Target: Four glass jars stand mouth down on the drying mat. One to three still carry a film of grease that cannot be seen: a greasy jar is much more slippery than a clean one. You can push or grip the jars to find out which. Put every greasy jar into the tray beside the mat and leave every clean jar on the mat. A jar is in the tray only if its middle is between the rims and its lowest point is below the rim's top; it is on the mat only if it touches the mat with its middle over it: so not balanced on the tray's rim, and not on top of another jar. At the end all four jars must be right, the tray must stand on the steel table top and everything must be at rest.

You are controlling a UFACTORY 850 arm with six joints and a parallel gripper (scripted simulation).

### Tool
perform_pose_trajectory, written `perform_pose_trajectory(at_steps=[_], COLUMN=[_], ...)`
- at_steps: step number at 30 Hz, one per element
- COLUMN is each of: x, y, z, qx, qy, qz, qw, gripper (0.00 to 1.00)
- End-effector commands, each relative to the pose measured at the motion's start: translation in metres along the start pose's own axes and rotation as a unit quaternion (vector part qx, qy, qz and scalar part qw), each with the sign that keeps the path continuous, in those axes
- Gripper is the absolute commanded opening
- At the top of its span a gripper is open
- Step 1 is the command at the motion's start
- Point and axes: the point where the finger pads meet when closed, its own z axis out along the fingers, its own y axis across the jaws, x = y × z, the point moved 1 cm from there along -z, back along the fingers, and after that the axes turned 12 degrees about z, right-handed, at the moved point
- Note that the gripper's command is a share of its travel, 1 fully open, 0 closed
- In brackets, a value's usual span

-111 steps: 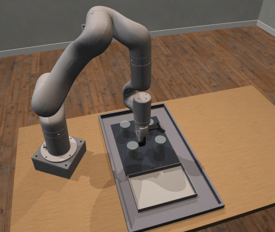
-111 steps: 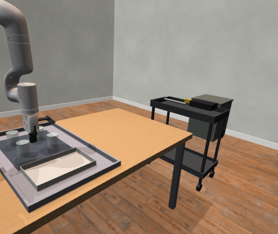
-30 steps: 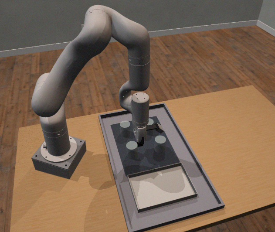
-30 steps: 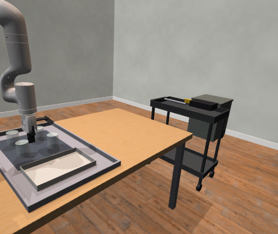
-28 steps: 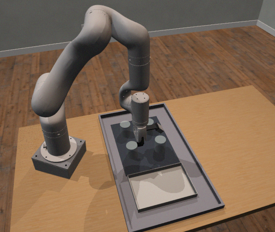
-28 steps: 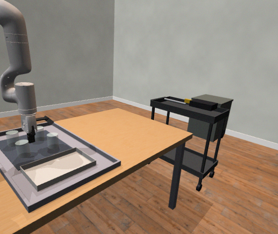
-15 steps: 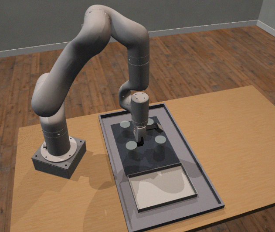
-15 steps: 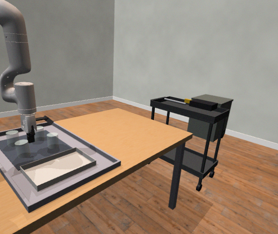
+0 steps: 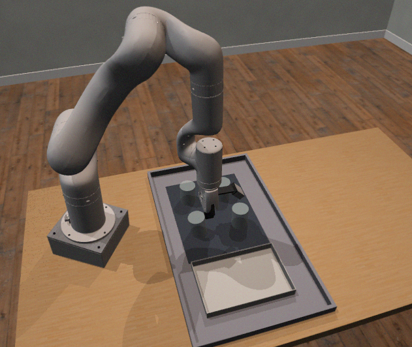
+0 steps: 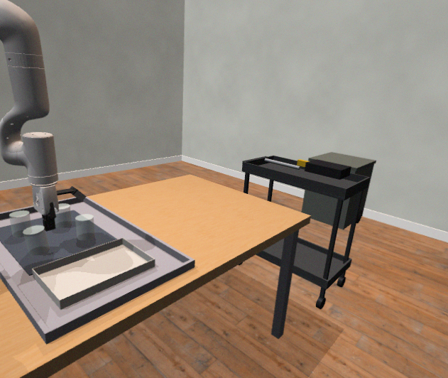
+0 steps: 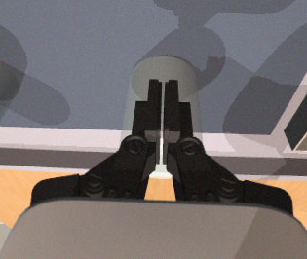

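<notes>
Four clear glass jars stand mouth down on the dark mat (image 9: 253,235) (image 10: 2,237) (image 11: 78,39): back left (image 9: 186,185) (image 10: 19,219), back right (image 9: 225,181) (image 10: 64,209), front left (image 9: 196,216) (image 10: 34,237) and front right (image 9: 239,208) (image 10: 84,225). My gripper (image 9: 209,214) (image 10: 48,223) (image 11: 163,98) is shut on nothing. It points straight down, low over the mat, right beside the front left jar on the side away from the robot base. In the wrist view this jar (image 11: 185,78) shows just behind the fingertips; I cannot tell whether they touch. The pale tray (image 9: 251,302) (image 10: 106,282) holds nothing.
The mat and the tray lie on the rimmed steel top (image 9: 296,268) (image 10: 22,290) on a wooden table (image 9: 366,209). The robot base (image 9: 86,231) stands to its left. A black cart (image 10: 309,174) stands off the table by the wall.
</notes>
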Motion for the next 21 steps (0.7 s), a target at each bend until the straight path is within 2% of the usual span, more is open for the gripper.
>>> perform_pose_trajectory(at_steps=[1, 21], x=[0.0004, -0.002], y=[0.0, 0.0005], z=[-0.0006, -0.0026], qx=[0.0, 0.0], qy=[0.001, 0.001], qz=[0.0, 0.0], qw=[1.0, 1.0], gripper=[0.0, 0.0])
